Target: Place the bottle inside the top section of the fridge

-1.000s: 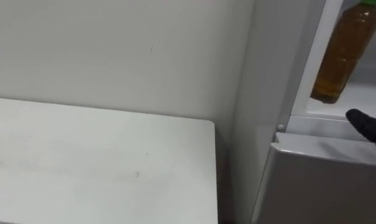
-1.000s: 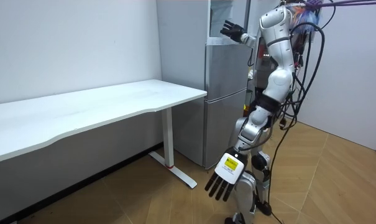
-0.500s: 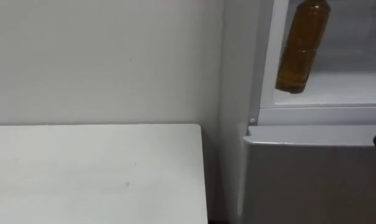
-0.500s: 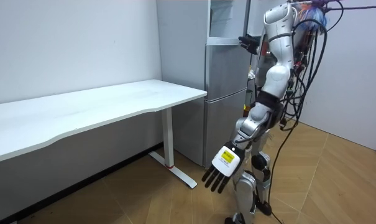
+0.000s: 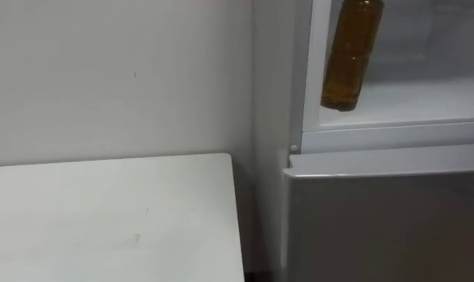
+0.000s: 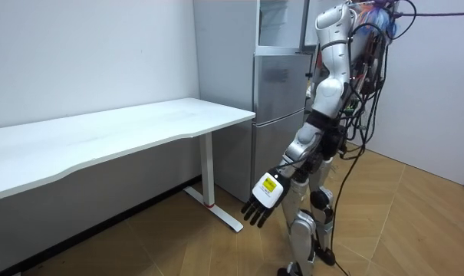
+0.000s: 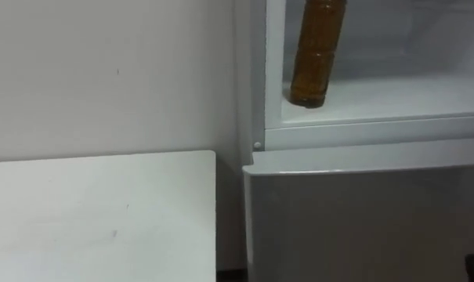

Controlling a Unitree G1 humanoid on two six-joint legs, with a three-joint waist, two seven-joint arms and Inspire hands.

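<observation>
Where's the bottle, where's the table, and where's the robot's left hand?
bottle (image 5: 350, 55), left eye view, its brown middle
table (image 5: 103, 219), left eye view, bare white top
left hand (image 6: 265, 193), room view, its back

1. The bottle (image 5: 350, 55) is clear plastic, glossy, with shallow rings moulded round its body and amber liquid showing through.
2. The fridge shelf (image 5: 417, 102) under it is white and smooth with a soft sheen; it looks like plastic.
3. The lower fridge door (image 5: 385, 227) looks like grey metal, smooth and matt, with only a dull reflection.
4. The table (image 5: 103, 219) has a white top, smooth and matt, with a few faint scuffs.
5. The wall (image 5: 119, 78) is matt white paint with small marks.
6. The floor (image 6: 416, 222) is wood laid in a herringbone pattern, with a satin finish.
7. My left hand (image 6: 261, 207) has black, matt fingers that look like hard plastic.
</observation>
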